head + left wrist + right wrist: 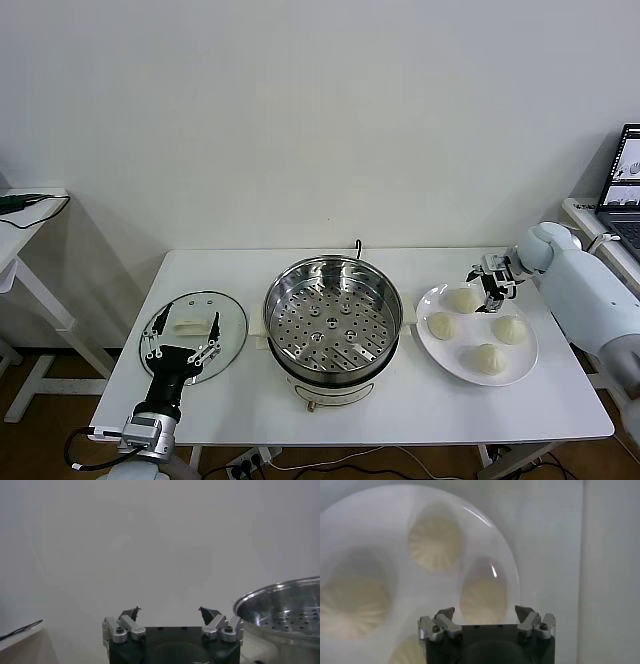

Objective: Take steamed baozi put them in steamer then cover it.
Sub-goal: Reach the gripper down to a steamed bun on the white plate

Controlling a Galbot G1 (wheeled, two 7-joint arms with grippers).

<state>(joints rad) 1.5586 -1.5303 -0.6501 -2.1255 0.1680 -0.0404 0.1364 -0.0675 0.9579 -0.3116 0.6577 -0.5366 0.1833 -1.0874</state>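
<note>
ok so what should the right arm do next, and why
Probably lower the right gripper onto the nearest of the baozi and close the fingers. They are open, poised at the far edge of the plate where all four buns sit, and the steamer is empty. The lid lies on the table under the open left gripper, so covering comes later.

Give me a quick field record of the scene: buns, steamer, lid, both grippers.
baozi: four on the white plate, e.g. one bun; none in the steamer
steamer: table centre, uncovered, perforated tray empty
cover: flat on the table, to the steamer's left
left gripper: open, over the cover's near edge, holding nothing
right gripper: open, at the plate's far edge by the rear bun, holding nothing
</note>
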